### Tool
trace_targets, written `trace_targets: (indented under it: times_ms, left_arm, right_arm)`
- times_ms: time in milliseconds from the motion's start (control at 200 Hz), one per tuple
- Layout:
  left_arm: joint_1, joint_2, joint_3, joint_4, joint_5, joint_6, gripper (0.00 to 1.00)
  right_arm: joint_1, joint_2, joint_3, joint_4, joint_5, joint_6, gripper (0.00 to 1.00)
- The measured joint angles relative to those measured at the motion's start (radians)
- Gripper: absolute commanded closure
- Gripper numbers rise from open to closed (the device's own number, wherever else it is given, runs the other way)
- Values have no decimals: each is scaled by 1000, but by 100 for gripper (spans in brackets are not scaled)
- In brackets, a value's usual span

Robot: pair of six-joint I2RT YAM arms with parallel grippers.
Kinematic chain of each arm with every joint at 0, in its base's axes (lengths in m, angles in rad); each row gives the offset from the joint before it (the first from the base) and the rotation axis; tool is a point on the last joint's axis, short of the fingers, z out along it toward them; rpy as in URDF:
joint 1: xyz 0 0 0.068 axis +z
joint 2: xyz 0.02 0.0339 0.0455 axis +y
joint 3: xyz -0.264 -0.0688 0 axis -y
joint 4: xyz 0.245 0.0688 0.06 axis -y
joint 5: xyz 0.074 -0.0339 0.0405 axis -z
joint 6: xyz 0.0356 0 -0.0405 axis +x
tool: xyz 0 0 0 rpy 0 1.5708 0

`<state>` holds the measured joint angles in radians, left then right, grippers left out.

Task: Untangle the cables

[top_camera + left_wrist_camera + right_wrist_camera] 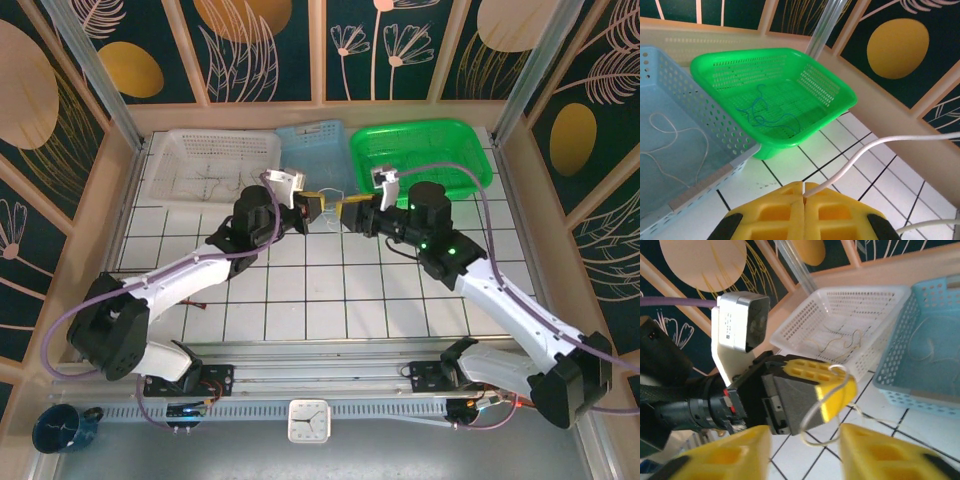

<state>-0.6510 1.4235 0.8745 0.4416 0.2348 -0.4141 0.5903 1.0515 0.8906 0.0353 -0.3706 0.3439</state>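
While the left gripper (803, 189) pinches one white cable (875, 144) at its closed tips, that cable runs off rightward and loops just ahead of the half-open, empty right gripper (805, 440).

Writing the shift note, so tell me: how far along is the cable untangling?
Looks mostly done: a blue cable lies in the green basket, a pale cable in the blue basket, a yellowish cable in the white basket. In hand: the left claw is shut on a white cable; the right claw stands open. Remaining: probably setting that cable down.
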Motion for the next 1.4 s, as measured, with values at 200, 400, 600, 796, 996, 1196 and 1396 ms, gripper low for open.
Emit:
trace_targets:
  times_ms: [200, 400, 600, 796, 996, 1196, 1396]
  left_arm:
    - [0, -53, 0, 37, 42, -67, 100]
    - [0, -82, 13, 64, 91, -133, 100]
    - [0, -83, 62, 76, 129, -196, 100]
    - [0, -84, 119, 83, 163, -258, 100]
    - [0, -84, 131, 88, 189, -304, 100]
    - [0, -84, 141, 90, 210, -329, 100]
    - [0, -84, 141, 96, 222, -351, 100]
  right_arm:
    - [-174, -161, -80, -10, 14, 1, 38]
    - [-240, -233, -211, -8, 1, -17, 32]
    - [-237, -233, -330, 45, -69, -45, 31]
    - [-175, -227, -344, 108, -89, -77, 30]
    - [-109, -163, -338, 151, -70, -104, 29]
    - [-103, -109, -306, 166, -23, -132, 27]
    - [-103, -64, -262, 200, 11, -155, 25]
